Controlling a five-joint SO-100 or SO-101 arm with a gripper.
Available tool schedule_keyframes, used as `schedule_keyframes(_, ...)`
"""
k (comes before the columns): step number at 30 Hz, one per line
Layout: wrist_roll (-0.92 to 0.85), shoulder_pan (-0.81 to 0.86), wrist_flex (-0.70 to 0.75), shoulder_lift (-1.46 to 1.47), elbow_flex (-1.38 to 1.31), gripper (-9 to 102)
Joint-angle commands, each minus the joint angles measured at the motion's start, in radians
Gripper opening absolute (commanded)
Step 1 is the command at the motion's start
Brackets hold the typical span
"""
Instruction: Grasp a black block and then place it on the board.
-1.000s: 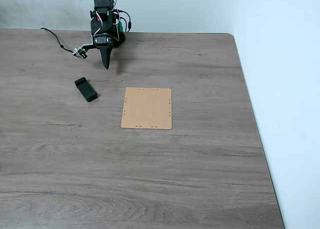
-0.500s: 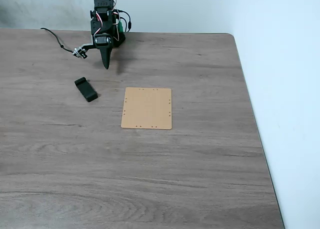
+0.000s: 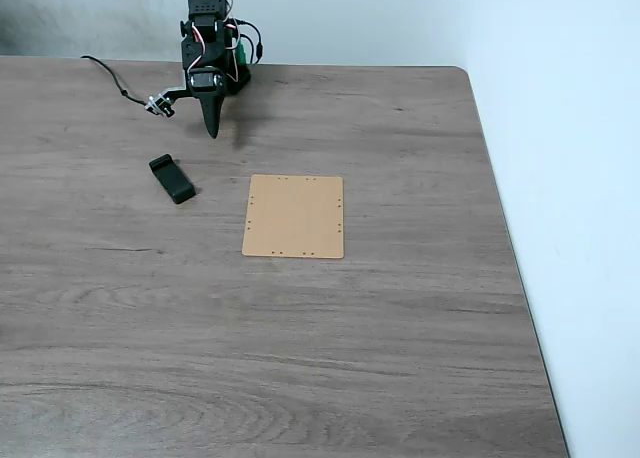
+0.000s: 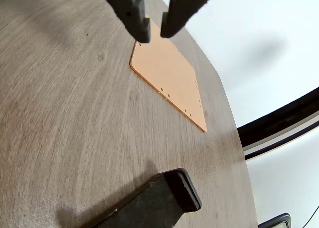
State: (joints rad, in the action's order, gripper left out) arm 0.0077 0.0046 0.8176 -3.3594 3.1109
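In the fixed view the black block [image 3: 172, 178] lies flat on the wooden table, to the left of the tan-orange board [image 3: 294, 216]. My gripper [image 3: 212, 131] hangs point-down at the back of the table near the arm's base. It is behind the block and a little to its right, touching nothing. The wrist view has the gripper [image 4: 155, 35] at the top with its fingers nearly together and nothing between them. The board [image 4: 169, 76] lies just beyond the fingers, and the block [image 4: 154, 200] is at the bottom edge.
The arm's base [image 3: 207, 38] stands at the table's far edge, with a black cable [image 3: 110, 80] trailing off to the left. The table's right edge [image 3: 505, 248] runs along a white wall. Bare wood surrounds the board and the block.
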Motion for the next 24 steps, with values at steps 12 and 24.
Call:
schedule_keyframes(12,-0.015,-0.017,0.015,-0.02,0.02,0)
schedule_keyframes(24,-0.041,-0.034,0.015,-0.02,0.02,0)
